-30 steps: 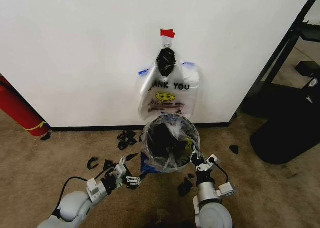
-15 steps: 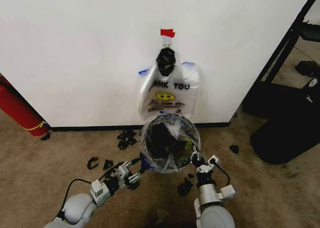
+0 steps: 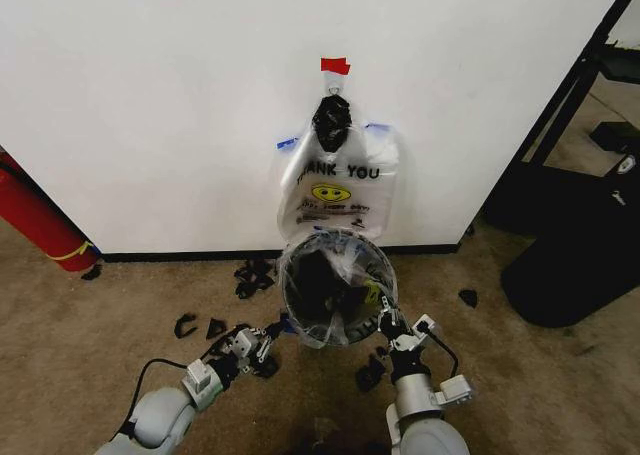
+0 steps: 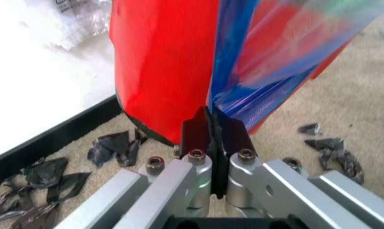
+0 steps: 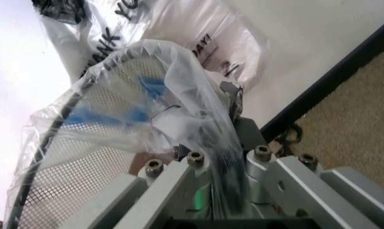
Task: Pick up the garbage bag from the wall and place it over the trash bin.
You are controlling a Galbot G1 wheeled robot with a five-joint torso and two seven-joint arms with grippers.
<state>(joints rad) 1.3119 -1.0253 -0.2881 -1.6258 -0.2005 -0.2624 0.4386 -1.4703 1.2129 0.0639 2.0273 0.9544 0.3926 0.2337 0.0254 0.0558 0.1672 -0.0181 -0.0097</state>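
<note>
The trash bin [image 3: 322, 275], black inside and red outside [image 4: 160, 71], stands on the carpet right below the wall [image 3: 150, 105]. The see-through garbage bag [image 3: 300, 320] is draped over its mouth. My left gripper [image 3: 272, 331] is low at the bin's left side, its fingers [image 4: 195, 131] shut on a blue fold of the garbage bag [image 4: 268, 81]. At the bin's right rim my right gripper [image 3: 379, 319] is shut on clear film of the garbage bag [image 5: 179, 95], which lies over the bin's mesh [image 5: 64, 167].
A bunch of like bags [image 3: 338, 190] hangs on the wall under a black knot [image 3: 331, 120] and red tape [image 3: 335, 65]. Black scraps [image 3: 252, 273] litter the carpet. A red cylinder [image 3: 35, 220] leans at the left, and a large black object [image 3: 580, 255] sits at the right.
My left gripper has moved forward and to the right, up to the bin's lower left side. The right gripper, bag and bin rim have shifted slightly left.
</note>
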